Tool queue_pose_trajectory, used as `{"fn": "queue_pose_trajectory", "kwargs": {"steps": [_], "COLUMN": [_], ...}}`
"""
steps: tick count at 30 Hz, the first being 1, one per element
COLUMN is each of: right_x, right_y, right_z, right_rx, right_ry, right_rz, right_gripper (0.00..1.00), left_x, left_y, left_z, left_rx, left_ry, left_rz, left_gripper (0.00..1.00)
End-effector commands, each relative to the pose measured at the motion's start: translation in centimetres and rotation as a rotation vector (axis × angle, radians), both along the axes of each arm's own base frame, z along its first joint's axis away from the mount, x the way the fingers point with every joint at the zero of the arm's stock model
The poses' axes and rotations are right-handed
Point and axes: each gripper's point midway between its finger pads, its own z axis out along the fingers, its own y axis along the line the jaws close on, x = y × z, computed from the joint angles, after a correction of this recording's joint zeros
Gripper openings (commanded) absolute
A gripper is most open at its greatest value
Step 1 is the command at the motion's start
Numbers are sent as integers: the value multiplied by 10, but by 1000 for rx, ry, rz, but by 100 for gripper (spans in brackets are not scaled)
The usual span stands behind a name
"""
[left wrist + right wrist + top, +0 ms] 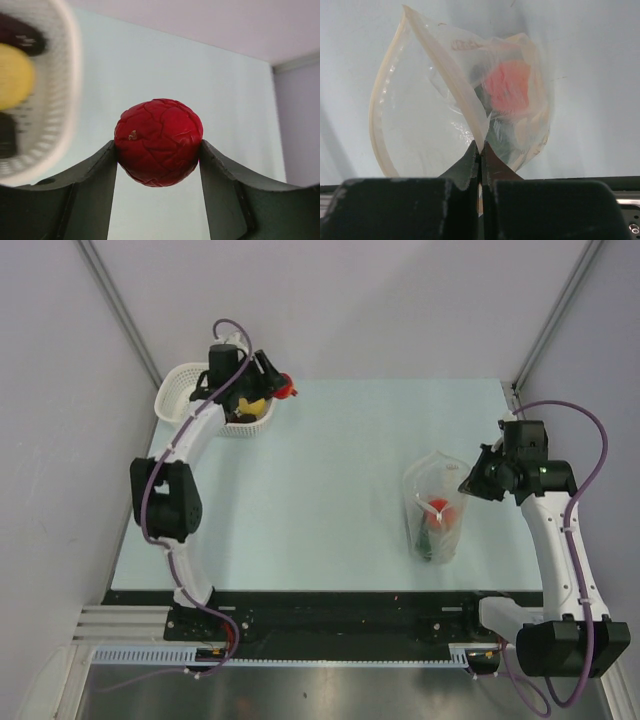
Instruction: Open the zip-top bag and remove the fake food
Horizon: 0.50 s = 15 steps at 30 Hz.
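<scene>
The clear zip-top bag stands open on the right of the table, with an orange-red piece and a dark green piece of fake food inside. My right gripper is shut on the bag's rim and holds its mouth open. My left gripper is at the far left, beside the white basket, shut on a red toy fruit held between both fingers above the table.
The white mesh basket holds a yellow piece and dark pieces. Grey walls close in on the left, back and right. The black rail runs along the table's near edge.
</scene>
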Motion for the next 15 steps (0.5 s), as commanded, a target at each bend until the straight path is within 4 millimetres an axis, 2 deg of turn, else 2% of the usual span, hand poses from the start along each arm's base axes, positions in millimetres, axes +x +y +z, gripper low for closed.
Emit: {"fn": "queue_pose_trajectory", "kwargs": {"steps": [1,2,3,4,5,6,7,8,10,13,14,15], "right_x": [8,9,9,8,9,9,9,10,10,12,12,12], "right_y": [-6,-7,-7,-7,-7,-7,-7,-7,-7,-4,-3,-2], "right_z": [9,10,10,8,8,6,6,6,5,4,4,4], "right_rx": [-5,-4,-3,-5,-4,-5,-5,-4,0,13,19,24], "right_ry": [-41,-40,-38,-32,-31,-24,-22,-24,-19,-14,-13,-16], "right_rz": [-16,-20,-23,-20,-20,-18,-18,-17,-19,-13,-8,-3], "right_gripper": [0,0,0,0,0,0,0,0,0,0,0,0], "left_x": [54,67,71,80,89,93,98,100,103,100,98,96], "left_y": [63,89,102,112,138,147,156,168,183,201,204,206], "left_z": [-10,-32,-47,-42,-71,-74,-66,-71,-80,-83,-83,-82], "left_rx": [-18,-16,-18,-17,-6,9,18,28,61,112,124,142], "left_ry": [30,73,116,105,160,165,157,166,176,199,201,196], "left_rz": [202,254,288,312,358,366,381,403,432,481,487,488], "left_gripper": [0,0,0,0,2,3,5,14,22,49,65,72]}}
